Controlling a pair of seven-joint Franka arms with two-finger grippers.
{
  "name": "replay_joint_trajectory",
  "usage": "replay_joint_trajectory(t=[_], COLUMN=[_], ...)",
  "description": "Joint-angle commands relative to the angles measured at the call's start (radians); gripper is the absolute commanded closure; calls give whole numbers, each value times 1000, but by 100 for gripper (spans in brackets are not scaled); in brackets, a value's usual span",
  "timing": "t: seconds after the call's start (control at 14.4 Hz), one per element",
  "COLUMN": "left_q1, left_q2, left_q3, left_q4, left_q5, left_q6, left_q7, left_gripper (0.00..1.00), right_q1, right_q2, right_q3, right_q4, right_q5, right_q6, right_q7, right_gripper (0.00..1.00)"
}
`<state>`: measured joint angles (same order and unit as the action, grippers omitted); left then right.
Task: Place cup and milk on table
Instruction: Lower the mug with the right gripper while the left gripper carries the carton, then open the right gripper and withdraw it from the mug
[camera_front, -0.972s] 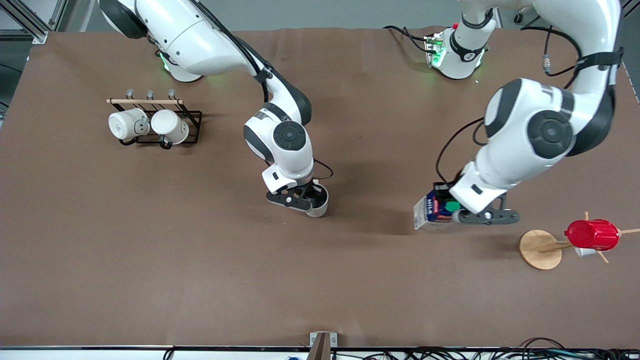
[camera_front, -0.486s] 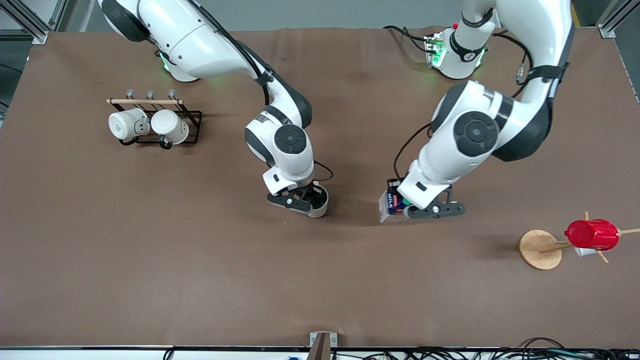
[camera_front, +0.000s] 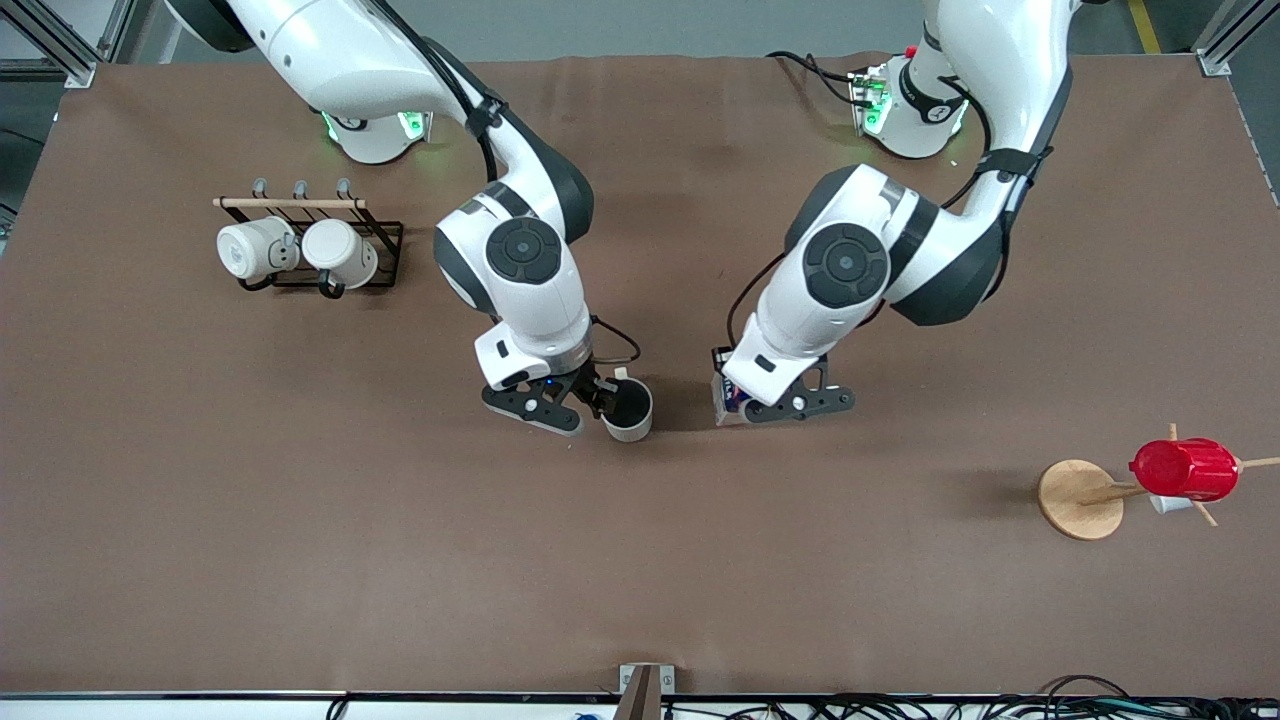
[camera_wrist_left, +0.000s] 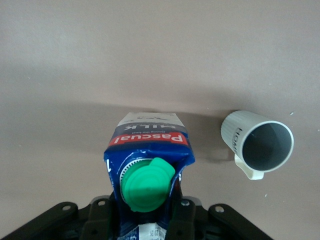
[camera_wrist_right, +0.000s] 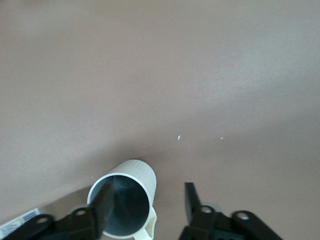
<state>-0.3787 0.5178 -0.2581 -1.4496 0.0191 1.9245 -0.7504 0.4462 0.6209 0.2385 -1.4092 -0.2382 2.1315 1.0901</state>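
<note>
Cup upright beside spread right claw (milk in left claw).

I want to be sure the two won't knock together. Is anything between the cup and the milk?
Nothing: between the cup and the milk lies only bare table, as the front and left wrist views show.

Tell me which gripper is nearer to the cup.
Right. The right gripper is open at the cup, fingers either side of its handle; the left gripper holds the milk beside the cup.
</note>
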Motion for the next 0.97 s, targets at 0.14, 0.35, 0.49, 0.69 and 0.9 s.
replay_joint_trajectory(t=[0.14, 0.35, 0.49, 0.69, 0.9], left_q1=[-78, -104, -114, -117, -129], left_q2=[105, 137, 149, 154, 165], left_q3=[3, 10, 16, 17, 19], left_q4=[106, 110, 110, 110, 110], left_q5=[5, 10, 13, 13, 16], left_q6=[42, 83, 115, 116, 116], left_q7=[-131, -168, -172, -179, -179], left_gripper=[64, 64, 64, 64, 64], right_q1=[-191, -236, -328, -382, -382], right_q2=[-183, -295, -348, -408, -472], right_q3=[21, -91, -104, -157, -301], right_q4=[-42, -40, -40, -40, -39], right_q5=[2, 3, 5, 115, 206], right_q6=[-217, -309, -337, -390, -493], right_q7=[-257, -398, -432, -531, -766], right_gripper=[0, 0, 0, 0, 0])
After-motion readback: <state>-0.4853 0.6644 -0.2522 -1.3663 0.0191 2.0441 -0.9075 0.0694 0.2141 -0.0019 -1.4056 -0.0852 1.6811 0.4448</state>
